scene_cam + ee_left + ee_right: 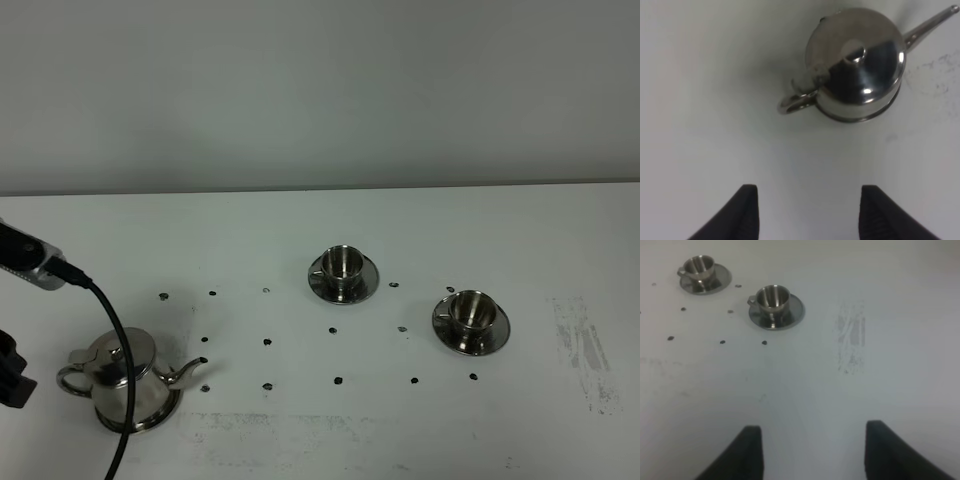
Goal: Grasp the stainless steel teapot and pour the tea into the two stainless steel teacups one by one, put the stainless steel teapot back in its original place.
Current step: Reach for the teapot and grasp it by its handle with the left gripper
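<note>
The stainless steel teapot [125, 385] stands upright at the table's front left, lid on, spout toward the cups. My left gripper [807, 210] hovers open above bare table, a little short of the teapot [860, 65] on its loop-handle side, touching nothing. Two stainless steel teacups stand on saucers: one at mid-table [343, 263], one to its right [470, 310]. My right gripper [812, 450] is open over bare table, well short of the nearer teacup [774, 297] and the farther teacup [700, 265]. No tea shows.
My left arm [30, 262] enters at the left edge, and its black cable [122, 400] hangs in front of the teapot. Small dark dots [268, 342] mark the white table between teapot and cups. A scuffed grey patch [585, 350] lies at the right.
</note>
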Controlling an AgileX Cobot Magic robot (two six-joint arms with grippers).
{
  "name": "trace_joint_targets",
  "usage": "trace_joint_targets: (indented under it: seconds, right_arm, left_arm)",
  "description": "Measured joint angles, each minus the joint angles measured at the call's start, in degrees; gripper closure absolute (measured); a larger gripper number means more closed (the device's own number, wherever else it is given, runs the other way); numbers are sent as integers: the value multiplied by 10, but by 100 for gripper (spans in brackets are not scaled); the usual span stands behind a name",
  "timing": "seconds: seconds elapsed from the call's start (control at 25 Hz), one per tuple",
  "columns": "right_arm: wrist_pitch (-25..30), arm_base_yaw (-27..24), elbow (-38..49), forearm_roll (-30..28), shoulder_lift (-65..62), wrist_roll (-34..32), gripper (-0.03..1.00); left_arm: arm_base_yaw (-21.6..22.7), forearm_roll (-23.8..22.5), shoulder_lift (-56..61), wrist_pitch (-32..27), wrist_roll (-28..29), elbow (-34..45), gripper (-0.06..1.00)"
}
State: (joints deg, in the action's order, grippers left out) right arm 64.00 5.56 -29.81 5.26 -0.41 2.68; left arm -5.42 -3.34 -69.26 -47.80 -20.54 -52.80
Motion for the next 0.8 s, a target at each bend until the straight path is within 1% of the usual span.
trace_joint_targets:
  seconds: [0.16,0.28,0.4,0.52,0.64,0.8]
  right_arm:
    - [0,0,0,0,0,0,52]
    - [0,0,0,1,0,0,52]
    - [0,0,0,1,0,0,52]
    - [0,0,0,2,0,0,52]
    - [0,0,0,2,0,0,52]
    - [0,0,0,2,0,0,52]
  left_arm:
    - [0,-7,-29,-60,-7,-38,47]
    - [0,-7,-53,-82,-28,-52,47]
    - [0,-8,-71,-80,-65,-53,47]
    - [0,-9,-81,-62,-104,-53,47]
    - [0,-11,-87,-57,-148,-53,47]
    - [0,-9,-90,-42,-250,-53,47]
